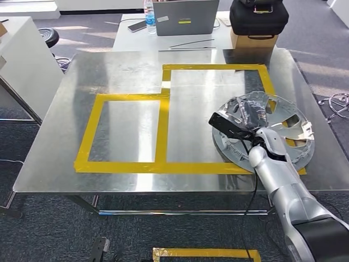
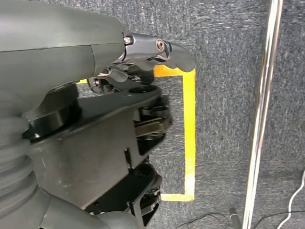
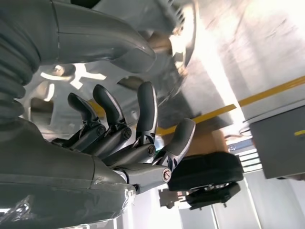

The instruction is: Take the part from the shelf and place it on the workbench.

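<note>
Lying flat on the metal workbench (image 1: pixel 123 76) in the head view, the round silver part (image 1: pixel 288 123) sits across the right edge of the right-hand rectangle of yellow tape (image 1: pixel 162 131), its near edge crossing the tape line at the bench's front. The right hand (image 1: pixel 242 123) reaches over the part's left area, dark against the shiny metal; from here its fingers blur into the part's cut-outs and cannot be made out singly. Beyond the bench, a laptop (image 1: pixel 185 16), a water bottle (image 1: pixel 150 16) and a black bag (image 1: pixel 258 17) on a cardboard box (image 1: pixel 252 41) stand on a white table, the bag cut off by the picture's top edge. In the left wrist view, the left hand (image 2: pixel 144 124) hangs over grey carpet and a yellow taped square (image 2: pixel 188 133); its dark fingers are stretched out with nothing between them, the thumb lying out along the side. In the right wrist view, the right hand's fingers (image 3: pixel 147 112) are spread apart and bent up toward the part's (image 3: pixel 158 19) underside or rim, close beside it. They are not gripping it.
</note>
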Motion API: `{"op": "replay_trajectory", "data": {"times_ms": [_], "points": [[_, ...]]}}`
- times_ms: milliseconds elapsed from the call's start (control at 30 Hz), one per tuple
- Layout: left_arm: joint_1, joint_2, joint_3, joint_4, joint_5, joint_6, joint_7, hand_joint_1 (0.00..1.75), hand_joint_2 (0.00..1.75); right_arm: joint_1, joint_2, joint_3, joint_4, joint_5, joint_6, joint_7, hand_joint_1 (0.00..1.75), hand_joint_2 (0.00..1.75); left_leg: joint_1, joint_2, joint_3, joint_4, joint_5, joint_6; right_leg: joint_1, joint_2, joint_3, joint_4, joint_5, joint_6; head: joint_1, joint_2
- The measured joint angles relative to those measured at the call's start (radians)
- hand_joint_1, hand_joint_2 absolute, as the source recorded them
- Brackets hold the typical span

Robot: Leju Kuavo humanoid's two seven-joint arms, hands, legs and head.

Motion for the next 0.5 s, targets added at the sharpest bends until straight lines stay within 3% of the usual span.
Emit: {"op": "replay_trajectory", "data": {"times_ms": [33, 100, 167, 267, 333, 433, 467, 500], "points": [[0.001, 0.000, 0.000, 0.000, 0.000, 0.000, 0.001, 0.00, 1.75, -0.003, 0.011, 0.006, 0.010, 0.001, -0.006, 0.000, 1.75, 1.75, 0.000, 0.000, 0.005, -0.018, 0.023, 0.001, 0.000, 0.000, 0.000, 0.000, 0.000, 0.000, 0.000, 0.000], [0.001, 0.000, -0.001, 0.000, 0.000, 0.001, 0.002, 0.00, 1.75, -0.017, 0.028, 0.015, 0.023, 0.001, -0.016, 0.001, 1.75, 1.75, 0.001, 0.001, 0.063, -0.141, 0.097, 0.003, 0.000, 0.000, 0.001, 0.001, -0.001, 0.003, -0.001, 0.000], [-0.001, 0.000, -0.002, 0.000, 0.000, 0.001, 0.003, 0.00, 1.75, -0.038, 0.036, 0.020, 0.032, 0.001, -0.022, 0.004, 1.75, 1.75, 0.002, 0.001, 0.118, -0.256, 0.134, 0.009, 0.004, 0.001, -0.002, 0.004, -0.003, 0.011, -0.001, 0.000], [0.000, -0.001, -0.003, 0.000, 0.003, 0.001, 0.004, 0.00, 1.75, -0.052, 0.038, 0.024, 0.038, -0.002, -0.030, 0.008, 1.75, 1.75, 0.002, -0.001, 0.129, -0.283, 0.134, 0.026, 0.006, 0.001, -0.004, 0.002, -0.003, 0.025, 0.001, 0.000], [0.000, -0.001, -0.003, 0.000, 0.006, 0.001, 0.003, 0.00, 1.75, -0.054, 0.039, 0.026, 0.038, -0.004, -0.039, 0.010, 1.75, 1.75, 0.004, -0.001, 0.130, -0.285, 0.135, 0.038, 0.004, -0.001, -0.018, 0.029, -0.025, 0.034, 0.005, 0.000], [-0.002, -0.001, -0.003, 0.000, 0.011, -0.002, -0.001, 0.00, 1.75, -0.053, 0.039, 0.031, 0.017, -0.012, -0.061, 0.012, 1.75, 1.75, 0.005, -0.001, 0.131, -0.286, 0.134, 0.048, 0.004, -0.002, -0.101, 0.207, -0.112, 0.042, 0.010, 0.000], [-0.002, -0.001, -0.003, 0.000, 0.013, -0.002, -0.003, 0.00, 1.75, -0.050, 0.039, 0.032, 0.004, -0.017, -0.070, 0.013, 1.75, 1.75, 0.005, -0.001, 0.131, -0.286, 0.134, 0.049, 0.004, -0.002, -0.129, 0.265, -0.131, 0.042, 0.010, 0.000], [-0.001, -0.001, -0.003, 0.000, 0.015, -0.001, -0.003, 0.00, 1.75, -0.044, 0.039, 0.032, -0.013, -0.020, -0.078, 0.014, 1.75, 1.75, 0.005, -0.002, 0.132, -0.285, 0.133, 0.050, 0.004, -0.002, -0.143, 0.289, -0.130, 0.042, 0.011, 0.000]]}}
